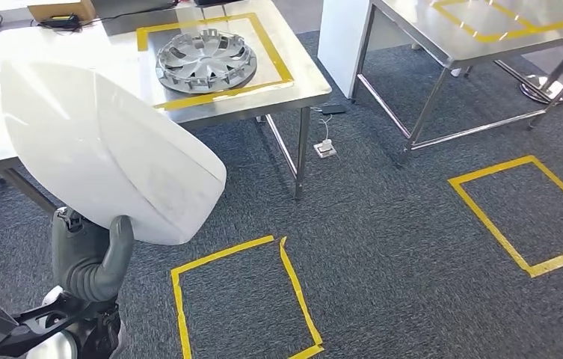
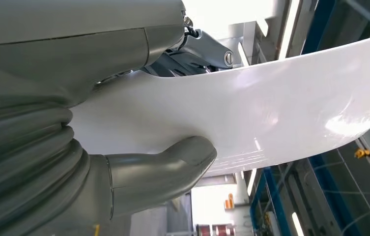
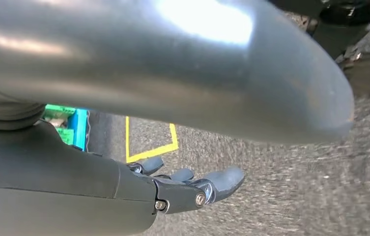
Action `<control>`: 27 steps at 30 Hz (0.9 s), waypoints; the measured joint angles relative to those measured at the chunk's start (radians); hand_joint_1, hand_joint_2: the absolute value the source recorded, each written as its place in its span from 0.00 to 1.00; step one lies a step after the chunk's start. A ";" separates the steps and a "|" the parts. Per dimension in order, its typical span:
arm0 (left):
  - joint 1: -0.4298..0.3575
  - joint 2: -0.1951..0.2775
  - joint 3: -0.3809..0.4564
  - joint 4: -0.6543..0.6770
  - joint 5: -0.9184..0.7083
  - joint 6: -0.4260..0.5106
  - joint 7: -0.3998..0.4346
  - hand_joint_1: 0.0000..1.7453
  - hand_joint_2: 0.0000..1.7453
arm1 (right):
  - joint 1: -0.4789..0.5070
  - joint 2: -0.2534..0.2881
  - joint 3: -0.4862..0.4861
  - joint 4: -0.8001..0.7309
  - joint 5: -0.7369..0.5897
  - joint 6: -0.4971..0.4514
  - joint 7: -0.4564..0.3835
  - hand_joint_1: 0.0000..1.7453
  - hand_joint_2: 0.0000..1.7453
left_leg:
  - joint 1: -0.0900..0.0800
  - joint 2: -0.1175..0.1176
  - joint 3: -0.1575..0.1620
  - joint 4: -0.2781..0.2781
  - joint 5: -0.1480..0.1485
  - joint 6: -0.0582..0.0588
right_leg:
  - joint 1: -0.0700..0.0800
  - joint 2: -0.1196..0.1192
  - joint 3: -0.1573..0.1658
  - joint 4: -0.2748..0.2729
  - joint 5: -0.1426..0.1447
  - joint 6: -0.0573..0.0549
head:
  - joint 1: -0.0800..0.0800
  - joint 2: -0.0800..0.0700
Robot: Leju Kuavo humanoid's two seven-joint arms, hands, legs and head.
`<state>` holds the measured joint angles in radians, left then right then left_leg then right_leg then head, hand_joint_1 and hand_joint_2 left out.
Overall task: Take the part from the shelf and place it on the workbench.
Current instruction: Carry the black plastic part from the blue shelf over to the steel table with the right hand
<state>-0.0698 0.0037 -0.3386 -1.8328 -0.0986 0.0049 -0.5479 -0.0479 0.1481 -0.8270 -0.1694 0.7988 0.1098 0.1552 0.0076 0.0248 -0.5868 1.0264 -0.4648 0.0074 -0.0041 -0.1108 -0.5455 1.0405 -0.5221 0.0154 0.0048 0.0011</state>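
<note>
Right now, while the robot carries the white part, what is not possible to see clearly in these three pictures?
- Left hand fingers: hidden behind the white panel in the head view; thumb shows in the left wrist view.
- White panel's full outline: cut off by the picture edge in the left wrist view.
- Steel workbench surface under the panel: hidden in the head view.
- Right hand: partly hidden by its thumb; carpet beyond is blurred.
- Wheel cover: markings too small.

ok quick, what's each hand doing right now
Left hand: holding the white part, thumb pressed on its surface.
Right hand: open, holding nothing, fingers out over the carpet.
</note>
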 joint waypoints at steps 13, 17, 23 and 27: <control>-0.036 -0.009 0.006 0.026 -0.003 -0.012 -0.005 1.00 1.00 | 0.002 -0.001 -0.001 0.000 -0.015 -0.006 -0.007 0.00 0.00 | 0.008 -0.172 -0.024 0.000 0.023 -0.024 | -0.005 0.174 -0.013 -0.017 0.032 -0.014 | 0.008 0.000; -0.042 -0.009 0.015 0.028 -0.003 -0.011 -0.006 1.00 1.00 | 0.001 -0.001 -0.001 0.000 -0.015 -0.006 -0.009 0.00 0.00 | 0.004 -0.083 -0.073 0.093 -0.037 -0.042 | -0.009 0.119 -0.010 -0.032 0.042 -0.039 | 0.000 0.000; -0.044 -0.008 0.018 0.038 -0.003 -0.011 -0.005 1.00 1.00 | 0.005 -0.002 -0.001 0.000 -0.015 -0.005 -0.009 0.00 0.00 | 0.004 -0.010 -0.091 0.176 -0.057 -0.051 | -0.004 0.029 -0.006 -0.030 0.036 -0.040 | -0.004 0.000; -0.047 -0.008 0.018 0.039 -0.003 -0.011 -0.006 1.00 1.00 | 0.001 -0.002 -0.001 0.000 -0.015 -0.005 -0.010 0.00 0.00 | -0.005 0.057 0.004 0.002 -0.007 -0.019 | 0.007 -0.012 0.003 -0.025 0.028 -0.022 | -0.002 0.000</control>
<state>-0.1164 -0.0038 -0.3202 -1.7934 -0.1019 -0.0065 -0.5535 -0.0473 0.1465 -0.8282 -0.1694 0.7840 0.1045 0.1454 0.0027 0.0818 -0.5831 1.0286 -0.4718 -0.0121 0.0026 -0.1224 -0.5421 1.0150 -0.4945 -0.0069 0.0026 0.0011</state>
